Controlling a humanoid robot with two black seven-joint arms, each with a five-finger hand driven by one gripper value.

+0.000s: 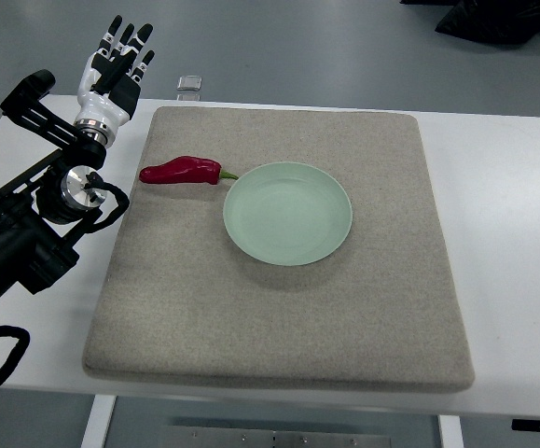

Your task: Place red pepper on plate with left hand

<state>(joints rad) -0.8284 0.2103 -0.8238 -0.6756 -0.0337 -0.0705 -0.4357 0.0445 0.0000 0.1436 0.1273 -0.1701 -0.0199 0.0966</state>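
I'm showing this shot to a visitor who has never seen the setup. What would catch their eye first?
Most likely the red pepper, the one strong colour, lying on the grey mat just left of the pale green plate, its stem end towards the plate's rim. Next would be the left hand at the upper left, black and white, fingers spread and holding nothing, beyond the mat's corner. The plate sits bare near the mat's middle.

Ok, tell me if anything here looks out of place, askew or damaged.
Nothing stands out. The red pepper lies whole on the grey mat just left of the empty plate, and the left hand is open beyond the mat's far-left corner.
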